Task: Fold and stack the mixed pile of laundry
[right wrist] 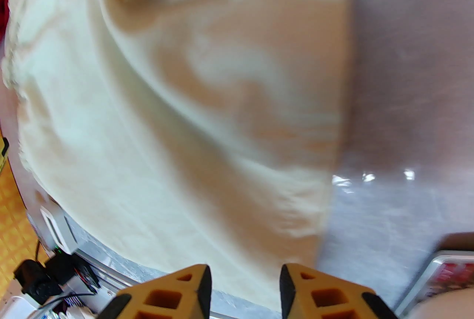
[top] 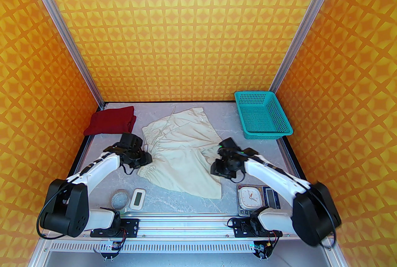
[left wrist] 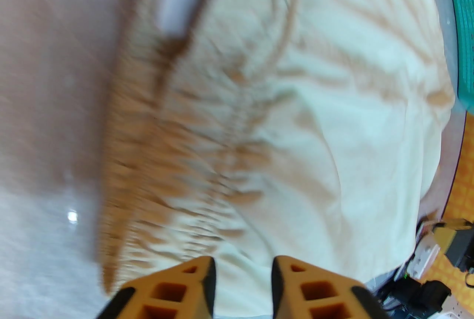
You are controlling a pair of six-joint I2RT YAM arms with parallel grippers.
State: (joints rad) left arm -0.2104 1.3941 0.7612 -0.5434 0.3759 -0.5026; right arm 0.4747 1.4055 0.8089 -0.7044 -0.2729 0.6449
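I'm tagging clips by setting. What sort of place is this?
Probably a robot test booth, not a home: patterned orange walls on aluminium posts, a metal mounting rail, and a scale near the shorts.

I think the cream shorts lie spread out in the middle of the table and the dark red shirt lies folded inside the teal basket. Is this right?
No. In the top external view the dark red shirt lies folded on the table at the far left corner, not inside the teal basket at the far right. The cream shorts lie spread out in the middle.
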